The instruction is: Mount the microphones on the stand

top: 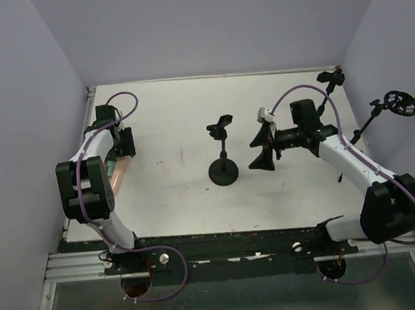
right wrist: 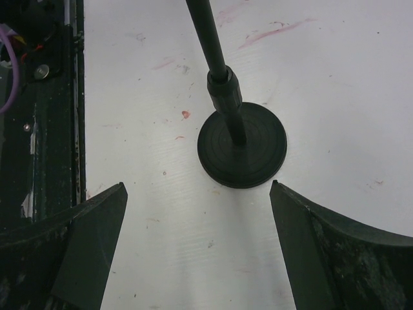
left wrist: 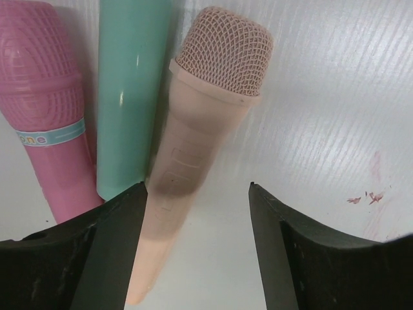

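Just within the spread left claw: handle of peach-tan microphone.

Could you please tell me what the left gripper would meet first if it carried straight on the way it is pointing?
Most likely the peach-tan microphone: its handle lies between the open fingers of the left gripper, with the table beneath; depth is unclear.

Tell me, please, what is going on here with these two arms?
The left gripper hangs open over the peach microphone, fingers either side of its handle; the pink microphone and mint microphone lie beside it. The right gripper, open and empty, faces the stand, which holds no microphone yet.
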You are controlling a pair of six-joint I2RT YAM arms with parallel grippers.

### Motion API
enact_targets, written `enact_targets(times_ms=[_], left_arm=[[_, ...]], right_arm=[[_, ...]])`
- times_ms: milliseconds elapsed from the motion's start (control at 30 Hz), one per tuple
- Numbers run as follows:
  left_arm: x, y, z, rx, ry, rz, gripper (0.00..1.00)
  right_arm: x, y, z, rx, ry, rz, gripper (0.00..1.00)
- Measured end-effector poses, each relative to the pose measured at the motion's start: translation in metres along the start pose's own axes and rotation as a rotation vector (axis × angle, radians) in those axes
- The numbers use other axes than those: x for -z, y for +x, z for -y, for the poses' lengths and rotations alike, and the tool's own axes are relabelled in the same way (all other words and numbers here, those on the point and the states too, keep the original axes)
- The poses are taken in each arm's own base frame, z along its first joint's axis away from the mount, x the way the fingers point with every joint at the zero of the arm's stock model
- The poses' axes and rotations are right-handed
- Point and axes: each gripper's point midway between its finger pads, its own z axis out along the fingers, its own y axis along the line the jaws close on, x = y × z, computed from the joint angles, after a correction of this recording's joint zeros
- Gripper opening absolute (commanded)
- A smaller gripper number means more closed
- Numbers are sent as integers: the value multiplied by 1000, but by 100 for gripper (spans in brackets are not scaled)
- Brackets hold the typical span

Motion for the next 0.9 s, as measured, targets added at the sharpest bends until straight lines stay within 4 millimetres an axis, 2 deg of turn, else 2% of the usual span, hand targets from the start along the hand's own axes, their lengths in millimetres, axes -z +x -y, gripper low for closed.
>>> enact_targets(times_ms=[367,600,900], left_arm=[[2,4,11,-10,46,-20,63],[4,6,24,-40,67,-33,68],[5,3,18,-48,18,-21,68]], right_arm=[[0,0,0,0,-8,-5,100],[-1,2,-2,-14,-18,-9,100],[-2,6,-3,-25,-28,-17,100]])
